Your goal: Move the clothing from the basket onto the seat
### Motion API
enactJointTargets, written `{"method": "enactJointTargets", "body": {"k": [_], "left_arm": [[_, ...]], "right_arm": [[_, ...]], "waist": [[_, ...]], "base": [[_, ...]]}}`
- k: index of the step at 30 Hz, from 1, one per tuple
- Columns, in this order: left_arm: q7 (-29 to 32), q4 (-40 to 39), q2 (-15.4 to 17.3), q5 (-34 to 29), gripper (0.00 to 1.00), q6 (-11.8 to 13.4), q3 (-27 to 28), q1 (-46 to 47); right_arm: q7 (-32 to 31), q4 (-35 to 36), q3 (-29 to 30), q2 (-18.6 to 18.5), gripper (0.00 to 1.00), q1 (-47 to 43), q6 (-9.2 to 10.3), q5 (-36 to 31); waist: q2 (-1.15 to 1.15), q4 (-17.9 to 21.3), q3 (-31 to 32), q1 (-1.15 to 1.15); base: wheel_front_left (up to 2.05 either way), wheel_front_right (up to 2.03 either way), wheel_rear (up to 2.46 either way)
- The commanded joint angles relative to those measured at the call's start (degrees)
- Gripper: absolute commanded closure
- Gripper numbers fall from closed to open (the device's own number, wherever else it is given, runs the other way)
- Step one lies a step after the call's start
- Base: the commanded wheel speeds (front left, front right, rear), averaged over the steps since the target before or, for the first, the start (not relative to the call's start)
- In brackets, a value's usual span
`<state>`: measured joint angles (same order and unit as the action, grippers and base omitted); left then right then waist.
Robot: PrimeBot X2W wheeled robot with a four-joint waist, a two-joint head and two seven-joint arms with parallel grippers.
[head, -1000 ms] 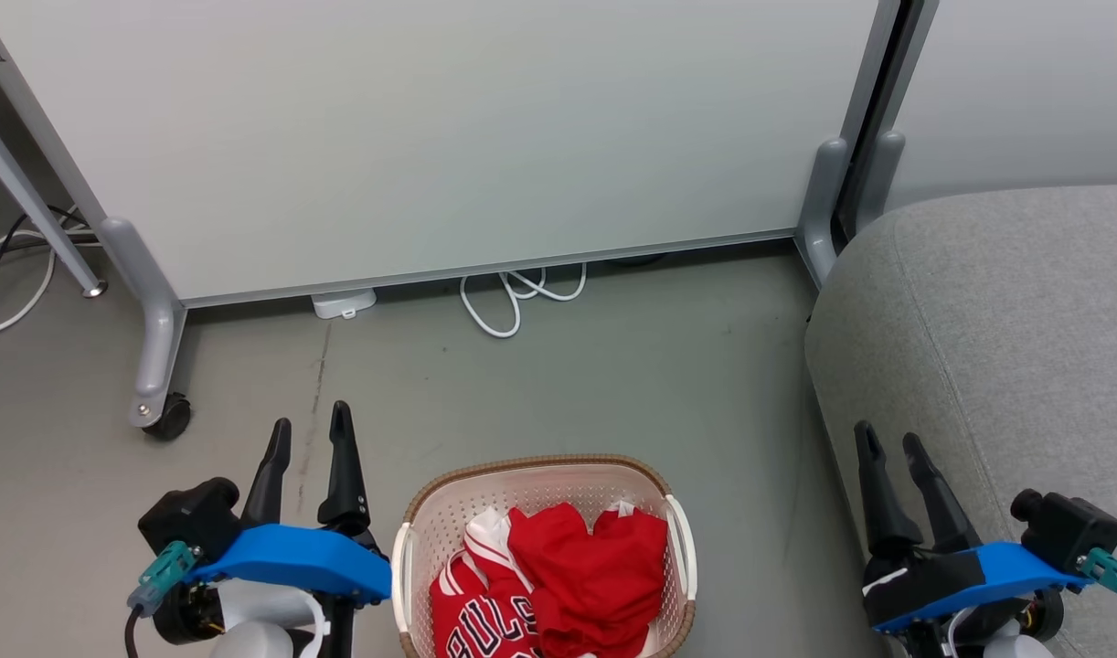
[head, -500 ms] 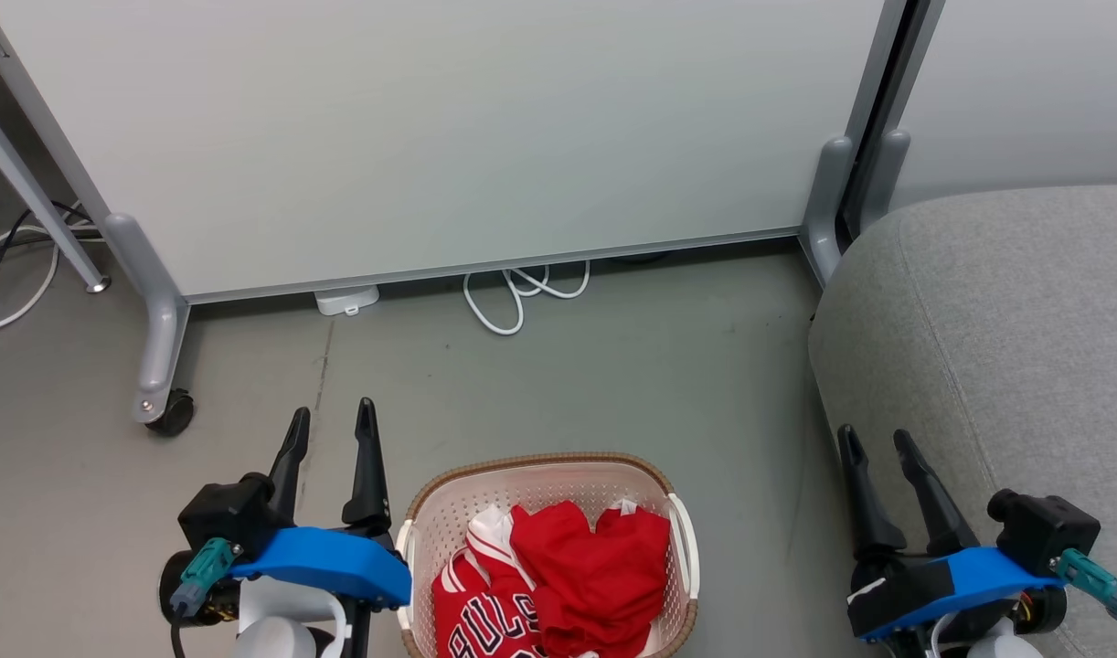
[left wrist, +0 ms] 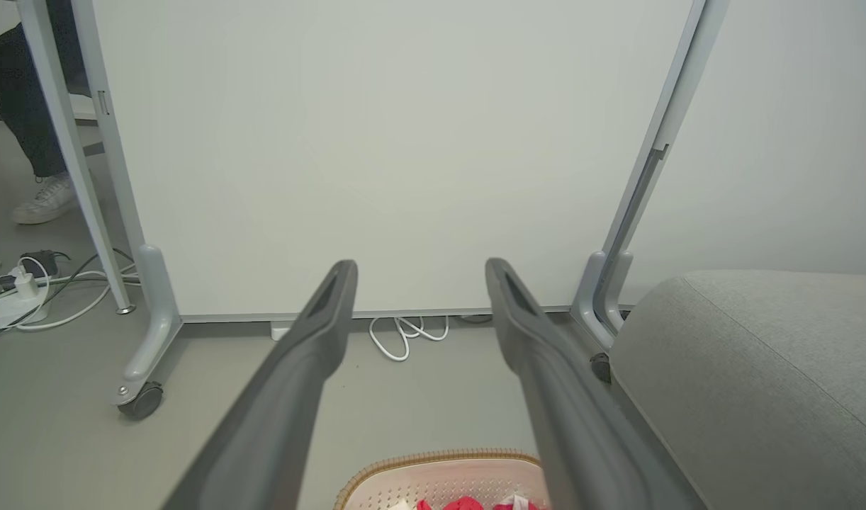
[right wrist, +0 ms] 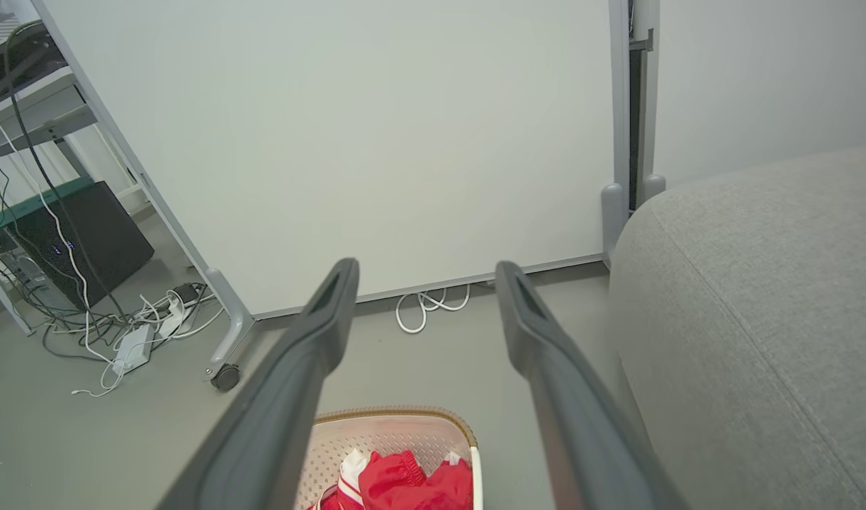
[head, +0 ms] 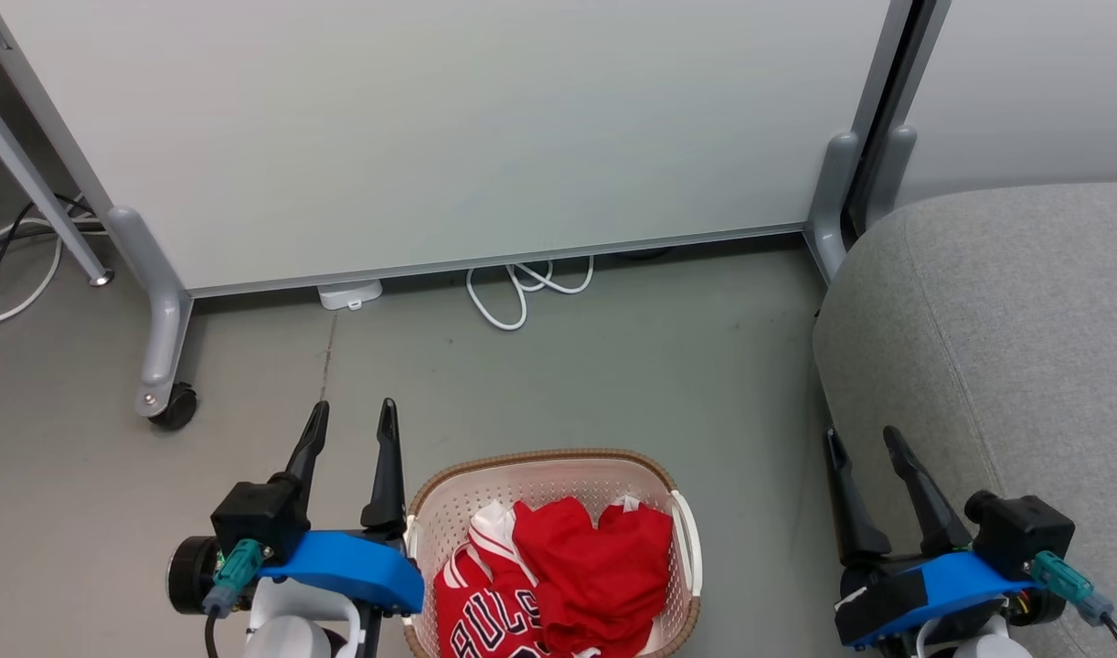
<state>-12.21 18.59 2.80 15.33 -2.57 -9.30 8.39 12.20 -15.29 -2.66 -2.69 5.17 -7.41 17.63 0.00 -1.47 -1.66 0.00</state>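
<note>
The cream basket (head: 549, 464) with a brown rim sits on the floor at the bottom centre of the head view. Inside lie a plain red garment (head: 595, 571) and a red "BULLS" jersey (head: 476, 612), partly cut off by the frame edge. My left gripper (head: 353, 416) hovers open just left of the basket. My right gripper (head: 862, 440) stands open beside the grey seat (head: 1006, 320), right of the basket. Both wrist views catch the basket rim (left wrist: 440, 457) (right wrist: 390, 413) low between open fingers, and the seat (left wrist: 759, 368) (right wrist: 752, 297) at right.
A white partition panel (head: 430, 128) on grey legs with a caster (head: 173, 407) stands behind the basket. White cables (head: 517, 288) loop under it. More cords and a power strip (right wrist: 132, 347) lie at the far left. A person's shoe (left wrist: 47, 202) shows beyond the panel.
The left gripper has shifted right, closer to the basket. The right gripper has drifted left and slightly down. The camera moved a little. The clothes have not moved.
</note>
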Motion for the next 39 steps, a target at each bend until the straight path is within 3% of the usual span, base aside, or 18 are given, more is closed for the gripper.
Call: {"method": "enactJointTargets", "body": {"k": [1,26,39], "left_arm": [[-0.50,0.07,0.15,-1.30,0.00,-0.17,-0.19,1.08],[-3.13,3.54,0.17,-9.01,0.00,-0.24,-3.31,1.83],[-3.07,4.18,0.15,-7.29,0.00,-0.39,-3.13,2.44]], "right_arm": [[0.50,0.15,-0.18,-0.31,0.00,1.07,-0.12,-1.28],[3.12,-1.10,-1.24,-0.32,0.00,0.73,-0.09,-11.75],[3.05,-1.11,-1.49,-0.32,0.00,1.46,-0.09,-11.59]], "waist": [[0.00,-0.02,-0.05,0.00],[0.00,-0.66,-0.17,0.00],[0.00,-0.26,-1.21,0.00]], "base": [[0.00,0.00,0.00],[0.00,0.00,0.00],[0.00,0.00,0.00]]}}
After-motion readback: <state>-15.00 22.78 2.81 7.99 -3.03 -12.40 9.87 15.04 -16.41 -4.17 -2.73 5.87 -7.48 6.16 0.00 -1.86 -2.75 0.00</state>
